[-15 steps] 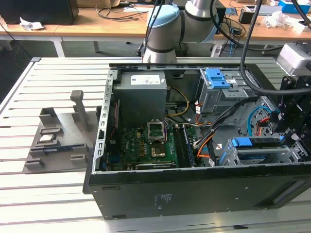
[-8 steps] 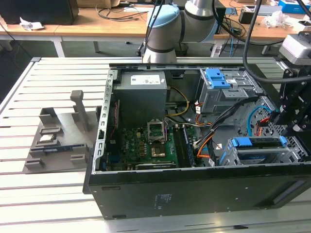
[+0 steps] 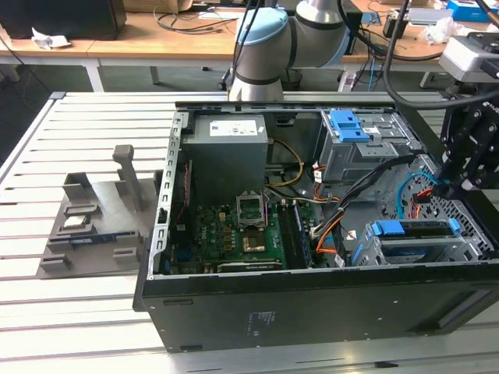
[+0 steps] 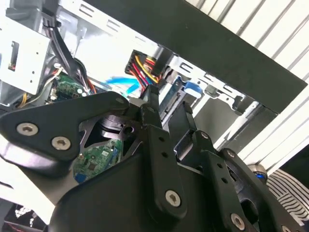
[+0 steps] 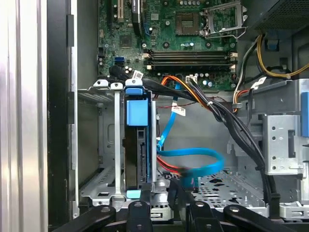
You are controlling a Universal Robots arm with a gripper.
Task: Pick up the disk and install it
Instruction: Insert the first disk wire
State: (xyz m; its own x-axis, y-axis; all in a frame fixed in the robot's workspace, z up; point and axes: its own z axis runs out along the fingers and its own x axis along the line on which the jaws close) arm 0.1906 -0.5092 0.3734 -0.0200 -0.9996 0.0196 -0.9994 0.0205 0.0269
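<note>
The disk (image 3: pixel 413 238) sits in the drive cage at the front corner of the open computer case, on the exterior view's right, with blue rails along its edges. In the first wrist view the disk (image 5: pixel 137 159) stands edge-on in a cage slot, its blue tab toward the motherboard. My gripper (image 3: pixel 451 187) hangs just past the cage over the case's perforated wall. Its fingers (image 5: pixel 182 186) are open with nothing between them, close to a looped blue cable (image 5: pixel 193 157) and apart from the disk. The second wrist view shows the gripper (image 4: pixel 166 108) from behind.
A grey power-supply box (image 3: pixel 230 152) and the green motherboard (image 3: pixel 242 234) fill the case's middle. A second cage with a blue caddy (image 3: pixel 351 125) stands at the back. Cable bundles (image 5: pixel 222 111) cross near the gripper. A grey fixture (image 3: pixel 93 218) lies on the slatted table.
</note>
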